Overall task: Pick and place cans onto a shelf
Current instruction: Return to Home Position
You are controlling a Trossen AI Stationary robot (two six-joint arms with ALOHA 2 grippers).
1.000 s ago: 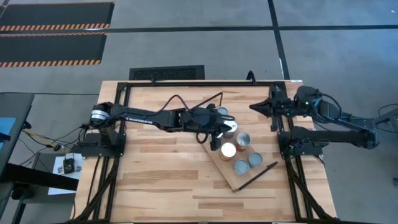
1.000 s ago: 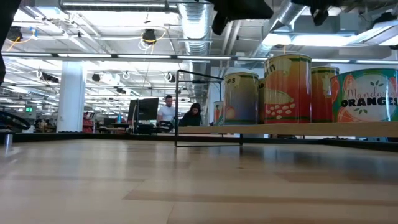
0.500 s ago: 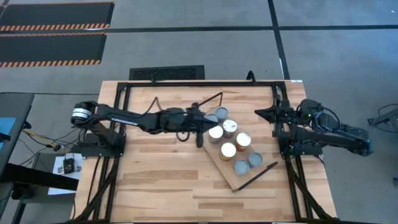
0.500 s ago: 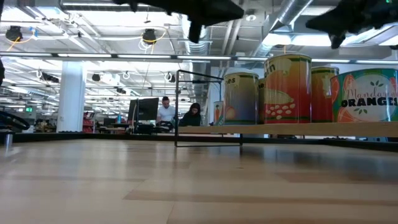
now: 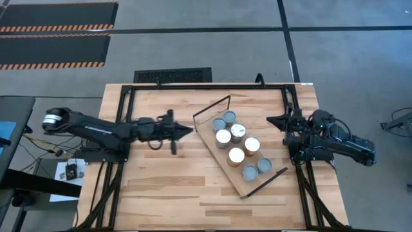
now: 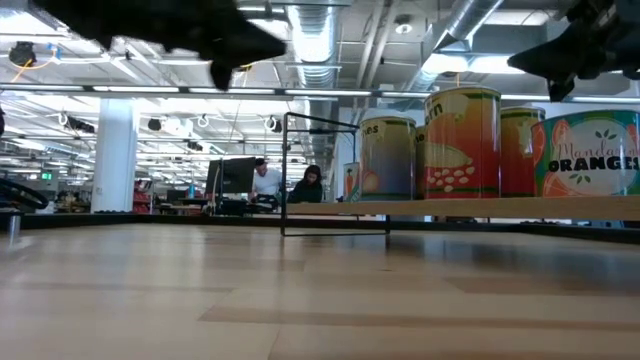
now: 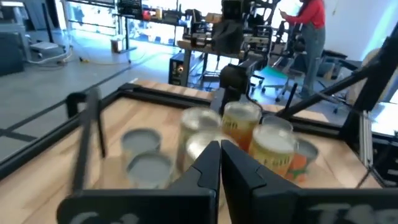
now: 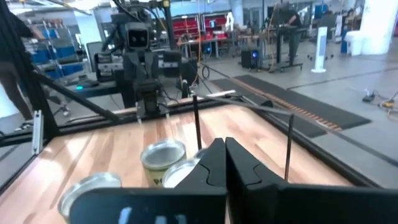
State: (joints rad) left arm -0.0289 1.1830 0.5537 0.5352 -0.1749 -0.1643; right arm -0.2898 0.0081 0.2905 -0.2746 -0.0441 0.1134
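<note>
Several cans [image 5: 237, 144] with silvery tops stand upright on the shelf [image 5: 226, 167], a light wooden board that lies slantwise on the table's right half with a black wire frame [image 5: 212, 107] at each short end. In the low view the cans [image 6: 462, 142] stand in a row on the board [image 6: 480, 207]. My left gripper [image 5: 191, 131] is shut and hangs level to the left of the shelf, pointing at the cans [image 7: 241, 124]. My right gripper [image 5: 269, 120] is shut too and hangs level at the shelf's right, near the table's right edge.
Black frame rails [image 5: 193, 86] run along the table's far edge and both sides. Bare plank tabletop [image 5: 167, 187] lies left of and nearer than the shelf. People [image 6: 290, 182] sit at desks in the room beyond the table.
My left gripper has drawn back from above the cans toward the table's left edge, sinking a little, and now hangs clear of the shelf. My right gripper has come down and back toward the table's right edge. The cans and shelf have kept their places.
</note>
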